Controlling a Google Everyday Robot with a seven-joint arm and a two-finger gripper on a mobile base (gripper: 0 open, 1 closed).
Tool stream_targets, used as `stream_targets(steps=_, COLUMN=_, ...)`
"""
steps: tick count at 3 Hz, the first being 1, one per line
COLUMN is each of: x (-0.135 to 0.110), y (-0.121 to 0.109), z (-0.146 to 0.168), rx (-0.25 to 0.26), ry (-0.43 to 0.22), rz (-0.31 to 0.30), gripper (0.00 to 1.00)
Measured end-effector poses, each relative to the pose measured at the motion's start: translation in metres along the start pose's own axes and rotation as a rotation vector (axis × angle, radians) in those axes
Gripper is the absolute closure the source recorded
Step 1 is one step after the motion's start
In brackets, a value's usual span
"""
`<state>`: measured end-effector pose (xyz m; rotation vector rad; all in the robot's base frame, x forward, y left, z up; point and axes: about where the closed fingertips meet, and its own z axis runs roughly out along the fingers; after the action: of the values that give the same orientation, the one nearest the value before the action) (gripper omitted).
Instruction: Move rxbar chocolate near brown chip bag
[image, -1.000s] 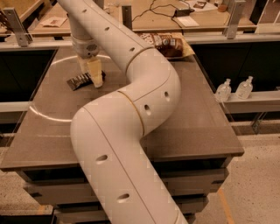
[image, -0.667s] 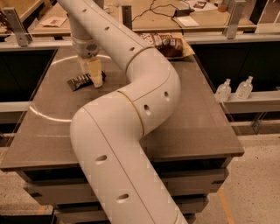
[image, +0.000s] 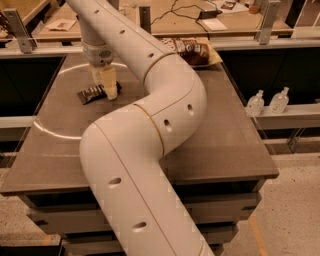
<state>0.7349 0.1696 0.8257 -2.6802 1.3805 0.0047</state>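
The rxbar chocolate (image: 91, 94), a thin dark wrapper with pale lettering, lies flat on the grey table (image: 225, 130) at the far left. My gripper (image: 109, 89) comes down from the white arm right at the bar's right end, touching or just over it. The brown chip bag (image: 196, 51), dark brown with tan edges and white lettering, lies at the table's far edge to the right, well apart from the bar. My arm (image: 150, 130) crosses the middle of the view and hides part of the table and the bag's left side.
Two small clear bottles (image: 255, 103) (image: 279, 100) stand on a ledge to the right of the table. A workbench (image: 165, 25) with cables and metal posts runs behind. A pale arc (image: 50, 132) marks the table's left part.
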Motion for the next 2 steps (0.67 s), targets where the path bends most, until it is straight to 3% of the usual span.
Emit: stream_targets(steps=2, x=0.001, y=0.0011, z=-0.0024, rx=0.0, ry=0.002, rz=0.003, gripper=0.6)
